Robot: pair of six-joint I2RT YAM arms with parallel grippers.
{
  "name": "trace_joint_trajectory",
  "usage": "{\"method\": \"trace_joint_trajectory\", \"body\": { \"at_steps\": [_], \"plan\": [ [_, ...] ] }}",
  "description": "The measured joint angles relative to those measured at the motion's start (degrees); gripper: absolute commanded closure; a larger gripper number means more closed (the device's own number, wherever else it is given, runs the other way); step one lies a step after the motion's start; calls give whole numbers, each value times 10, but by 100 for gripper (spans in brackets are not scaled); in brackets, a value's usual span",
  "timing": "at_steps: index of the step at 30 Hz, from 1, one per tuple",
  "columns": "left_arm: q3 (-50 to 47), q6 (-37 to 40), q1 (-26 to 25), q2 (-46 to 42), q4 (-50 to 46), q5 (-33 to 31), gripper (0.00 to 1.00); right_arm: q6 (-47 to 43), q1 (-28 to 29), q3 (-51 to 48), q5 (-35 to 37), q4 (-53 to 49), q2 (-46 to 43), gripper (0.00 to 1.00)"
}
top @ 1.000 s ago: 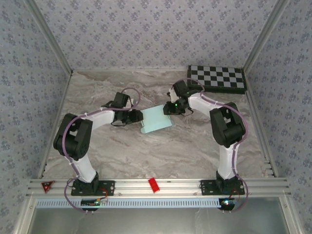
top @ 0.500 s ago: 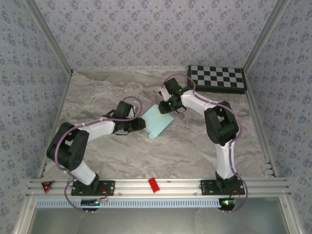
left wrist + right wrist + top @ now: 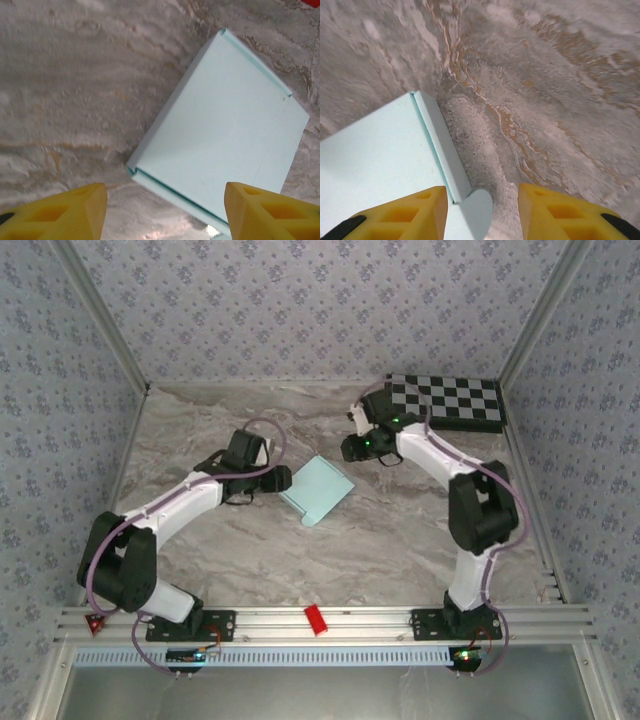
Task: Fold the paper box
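The paper box (image 3: pixel 316 490) is a pale light-blue flat closed box lying on the marble table, turned diagonally. My left gripper (image 3: pixel 284 480) is at its left edge and is open. In the left wrist view the box (image 3: pixel 225 130) lies ahead of my left gripper (image 3: pixel 165 220), its near corner reaching between the yellow fingers (image 3: pixel 75 210), untouched. My right gripper (image 3: pixel 347 449) is open, just beyond the box's far corner. In the right wrist view the box (image 3: pixel 375 160) lies at the left, and a rounded tab (image 3: pixel 476 210) sticks out between the fingers of my right gripper (image 3: pixel 482 212).
A black-and-white checkerboard (image 3: pixel 447 402) lies at the back right, close behind the right arm. A small red piece (image 3: pixel 316 619) sits on the aluminium rail at the near edge. Patterned walls enclose the table on three sides.
Both grippers have widened and drawn off the box. The box turned counter-clockwise and now lies flat. The right arm pulled back toward the checkerboard.
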Motion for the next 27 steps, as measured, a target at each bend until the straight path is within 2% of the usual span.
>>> {"method": "trace_joint_trajectory", "body": {
  "at_steps": [6,12,20,27],
  "plan": [
    [57,70,26,90,6,33,35,51,-29,-141,-26,59,-115,57],
    [80,108,39,162,7,100,35,77,-38,-249,-36,71,-181,57],
    [79,110,38,181,9,167,39,111,-36,-336,-39,99,-244,58],
    [47,84,35,180,31,193,48,144,-27,-380,-43,128,-249,59]
  ]
}}
